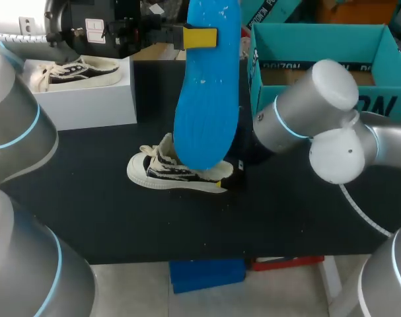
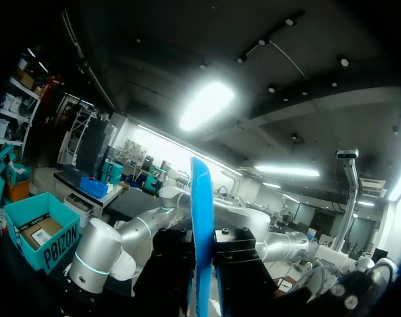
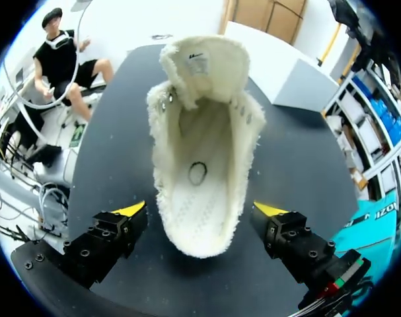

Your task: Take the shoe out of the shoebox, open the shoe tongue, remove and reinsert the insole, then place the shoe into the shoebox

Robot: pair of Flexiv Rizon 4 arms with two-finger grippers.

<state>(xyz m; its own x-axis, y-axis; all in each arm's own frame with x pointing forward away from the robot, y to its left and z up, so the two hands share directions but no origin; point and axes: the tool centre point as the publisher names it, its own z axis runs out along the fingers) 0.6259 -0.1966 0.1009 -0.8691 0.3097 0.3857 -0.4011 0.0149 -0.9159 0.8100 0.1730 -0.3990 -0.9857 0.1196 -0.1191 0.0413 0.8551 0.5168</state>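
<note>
A blue insole point(image 1: 205, 99) is held upright, high above the table, with my left gripper point(image 1: 201, 37) shut on its upper end. In the left wrist view the insole point(image 2: 200, 218) shows edge-on between the dark fingers point(image 2: 243, 264). The cream and black shoe point(image 1: 177, 173) lies on the black table below it. My right gripper point(image 3: 200, 210) is open, with a yellow-tipped finger on each side of the shoe's heel point(image 3: 200, 231), neither touching. The shoe's tongue point(image 3: 203, 66) is folded forward and its inside is bare. In the head view the insole hides part of the shoe.
The teal shoebox point(image 1: 319, 39) stands open at the back right, behind my right arm point(image 1: 306, 119). A white box point(image 1: 81, 99) with another shoe point(image 1: 74, 72) on top sits at the back left. The table's front edge point(image 1: 187, 257) runs well ahead of the shoe.
</note>
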